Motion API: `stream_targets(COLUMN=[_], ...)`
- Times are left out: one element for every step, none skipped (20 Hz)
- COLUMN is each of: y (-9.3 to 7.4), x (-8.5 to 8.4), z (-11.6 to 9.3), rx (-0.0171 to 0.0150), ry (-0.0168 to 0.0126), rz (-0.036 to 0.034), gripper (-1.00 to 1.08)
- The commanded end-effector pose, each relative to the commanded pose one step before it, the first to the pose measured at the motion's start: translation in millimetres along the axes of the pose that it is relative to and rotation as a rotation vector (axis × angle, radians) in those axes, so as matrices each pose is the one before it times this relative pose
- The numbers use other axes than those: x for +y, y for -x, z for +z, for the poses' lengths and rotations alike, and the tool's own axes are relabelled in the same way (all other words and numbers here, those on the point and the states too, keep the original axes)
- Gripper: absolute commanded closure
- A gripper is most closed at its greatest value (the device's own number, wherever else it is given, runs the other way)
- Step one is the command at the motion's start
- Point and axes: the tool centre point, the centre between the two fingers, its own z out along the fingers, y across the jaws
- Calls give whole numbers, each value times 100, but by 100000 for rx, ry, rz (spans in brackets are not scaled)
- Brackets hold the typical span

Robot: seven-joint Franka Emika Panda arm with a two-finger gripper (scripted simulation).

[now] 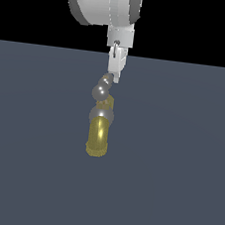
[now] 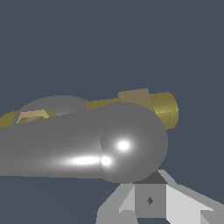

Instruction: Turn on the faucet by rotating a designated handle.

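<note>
Faucet (image 1: 99,133) frame centre on counter (image 1: 176,182), spout toward viewer. Handle (image 1: 102,90) just above, far end touching end effector (image 1: 114,75). Finger spread: cannot tell. Step: contact made; next, sideways push to rotate crossbar.

The arm (image 1: 105,4), at the top centre of the exterior view, is a bulky rounded white shell with dark grey bands along its edges. Below it sits a small white boxy block, then the gripper (image 1: 115,70), narrow, white and tapering. In the wrist view, bottom centre, the gripper (image 2: 151,201) shows angular white and pale grey faces around a darker grey square panel with a small dark diamond mark.
</note>
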Motion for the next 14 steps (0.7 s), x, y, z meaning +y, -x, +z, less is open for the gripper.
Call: stream_targets(y=[-3086,-551,-557,-563,-569,-575,-581,-587,-597,-601,-608,-614,-623,-631], x=[-1011,-269,-272,-275,-278,-281,-283,-286,-290,-293,-295,-298,-302,-305], z=[-130,-17,-17,-17,-17,-18,-18,-18,-19,-19,-19,-19,-20,-20], rx=[1218,124,126,127,128,130,131,132,136,136,137,139,141,144], ry=[-388,-17,-17,-17,-17,-17,-17,-17,-18,-18,-18,-18,-18,-18], rz=[-3177,-322,-325,-328,-331,-334,-337,-340,-349,-349,-352,-355,-361,-366], gripper=[108,108,108,108,108,108,108,108,108,108,108,108,108,108])
